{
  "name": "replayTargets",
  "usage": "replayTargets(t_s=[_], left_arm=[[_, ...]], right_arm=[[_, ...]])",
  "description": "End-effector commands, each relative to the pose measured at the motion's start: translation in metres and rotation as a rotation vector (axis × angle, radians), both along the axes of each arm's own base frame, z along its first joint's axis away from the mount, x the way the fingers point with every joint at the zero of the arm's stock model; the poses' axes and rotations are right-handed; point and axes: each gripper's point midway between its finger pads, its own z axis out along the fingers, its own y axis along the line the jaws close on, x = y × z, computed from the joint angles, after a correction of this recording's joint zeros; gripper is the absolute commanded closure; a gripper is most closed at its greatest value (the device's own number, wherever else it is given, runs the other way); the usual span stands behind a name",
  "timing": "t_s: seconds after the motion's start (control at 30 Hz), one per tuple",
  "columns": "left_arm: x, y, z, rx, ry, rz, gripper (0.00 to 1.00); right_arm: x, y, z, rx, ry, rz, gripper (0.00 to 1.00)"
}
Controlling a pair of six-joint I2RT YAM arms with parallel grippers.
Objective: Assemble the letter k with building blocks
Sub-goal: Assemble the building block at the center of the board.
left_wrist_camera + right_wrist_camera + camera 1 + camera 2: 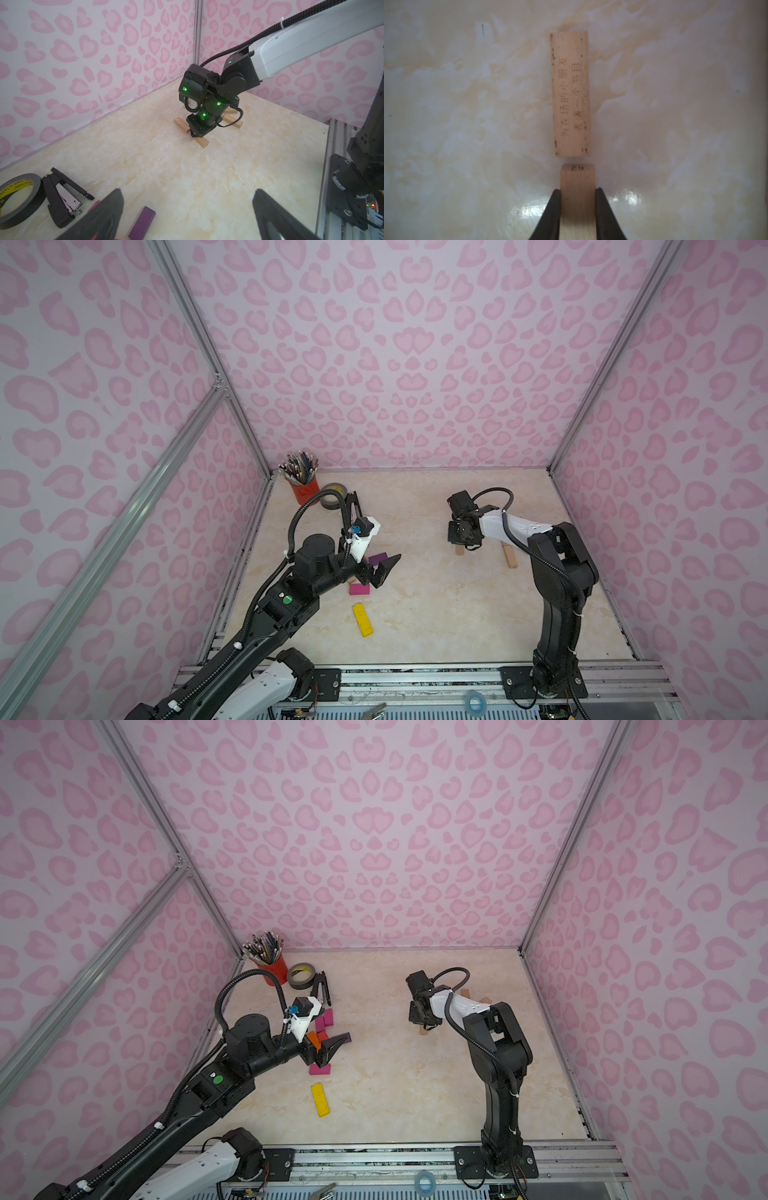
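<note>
Two robot arms here: the left arm (266,614) and the right arm (557,593). I count four plain wood blocks (181,124) (202,141) (233,123) (231,111) in the left wrist view. Of the painted ones, there is one yellow block (363,619), one purple block (143,222), one orange block (312,1039) and at least three magenta blocks (320,1069) (329,1017) (319,1025). The left arm hides part of that pile, so I cannot settle the number. Besides those: one red cup of pencils (305,493), one tape roll (27,209), one black stapler (52,197).
</note>
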Motion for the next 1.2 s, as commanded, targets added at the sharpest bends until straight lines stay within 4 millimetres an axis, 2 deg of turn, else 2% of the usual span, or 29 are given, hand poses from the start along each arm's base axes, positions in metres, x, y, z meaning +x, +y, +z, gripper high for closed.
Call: replayTargets(t_s=[0.0,1.17], left_arm=[[0.002,0.000,0.002,-0.002,-0.015,0.002,0.01],[0.004,-0.001,-0.001,0.005,-0.007,0.005,0.01]], right_arm=[[-0.003,0.000,-0.008,-0.002,0.028,0.004,0.75],[0.007,0.001,-0.004,-0.024,0.018,0.018,0.73]])
